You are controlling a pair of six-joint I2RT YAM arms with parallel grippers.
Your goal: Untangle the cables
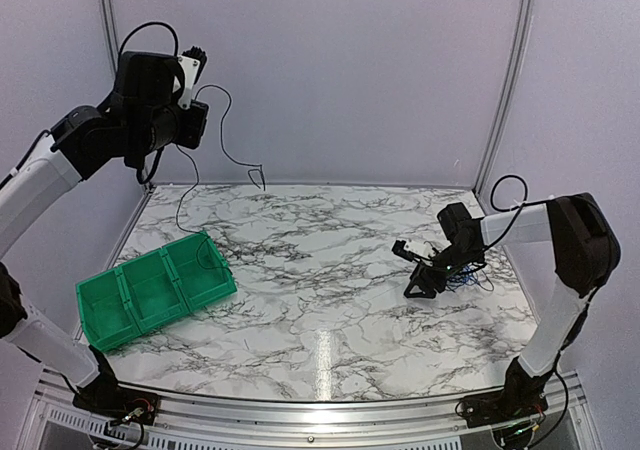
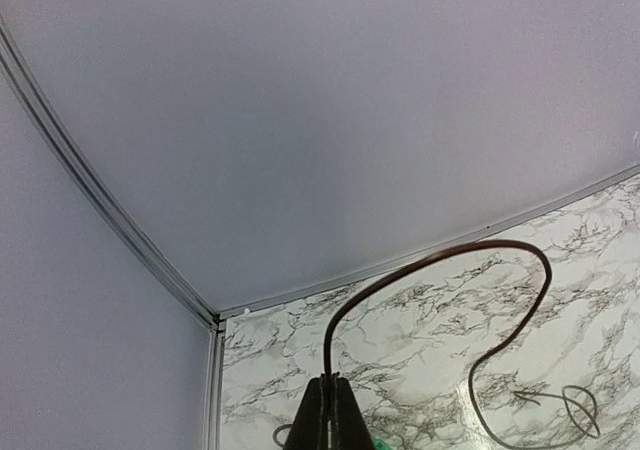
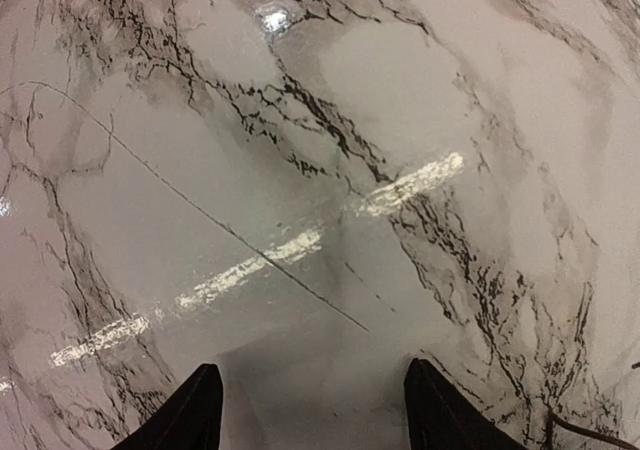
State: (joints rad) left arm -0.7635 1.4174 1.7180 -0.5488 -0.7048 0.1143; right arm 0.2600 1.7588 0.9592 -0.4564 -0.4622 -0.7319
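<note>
My left gripper point(image 1: 198, 93) is raised high at the back left and is shut on a thin dark cable point(image 1: 223, 130). The cable arcs out, drops to a looped end point(image 1: 262, 176) near the back wall, and another strand hangs toward the bin. In the left wrist view the shut fingertips point(image 2: 335, 382) pinch this cable point(image 2: 520, 255). My right gripper point(image 1: 420, 282) is low over the table at the right, open and empty point(image 3: 315, 420). A small tangle of blue and black cables point(image 1: 466, 278) lies just right of it. One wire end point(image 3: 592, 432) shows at the right wrist view's corner.
A green three-compartment bin point(image 1: 150, 292) sits at the front left of the marble table point(image 1: 320, 270). White enclosure walls stand close behind and beside it. A thin dark line point(image 3: 200, 210) crosses the table ahead of the right fingers; I cannot tell whether it is a wire.
</note>
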